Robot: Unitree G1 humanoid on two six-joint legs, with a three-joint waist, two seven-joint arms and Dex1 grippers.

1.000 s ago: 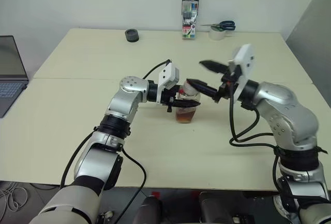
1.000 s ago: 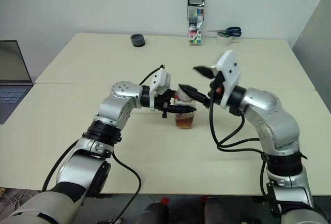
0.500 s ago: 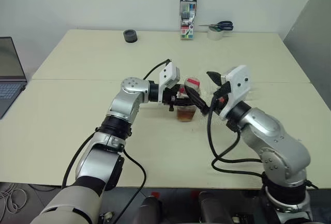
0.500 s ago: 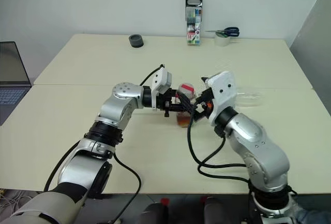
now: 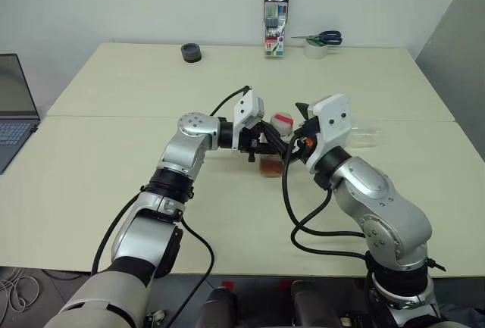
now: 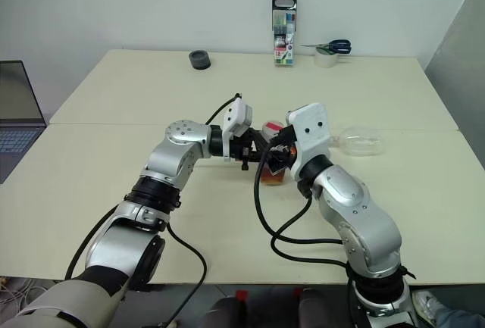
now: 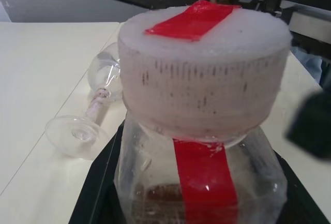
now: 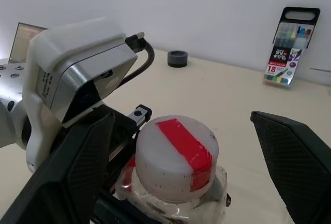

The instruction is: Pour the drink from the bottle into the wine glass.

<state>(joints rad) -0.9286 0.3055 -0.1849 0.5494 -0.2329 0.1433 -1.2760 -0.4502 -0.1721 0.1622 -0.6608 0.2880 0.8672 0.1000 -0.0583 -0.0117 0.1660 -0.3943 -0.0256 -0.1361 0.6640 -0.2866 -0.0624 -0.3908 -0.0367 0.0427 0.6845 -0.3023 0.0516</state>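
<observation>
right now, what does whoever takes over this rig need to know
Left hand: shut on the bottle, upright on the table, cap on.
Right hand: open, one finger on each side of the cap, not gripping.
Wine glass: lying on its side beyond the right arm, empty.
Done: bottle held.
Left: uncap, stand the glass up, pour the drink.

The left arm extends forward from the 7 o'clock corner of the head view, elbow bent, forearm directed toward 3 o'clock. The left gripper (image 5: 261, 146) is clamped on the bottle (image 5: 273, 155), roughly level. The right arm rises from 5 o'clock, folded at the elbow, wrist aimed toward 10 o'clock. The right gripper (image 8: 186, 167) is spread wide, one black finger (image 8: 77, 167) on each side of the bottle cap (image 8: 176, 154), not touching it.
</observation>
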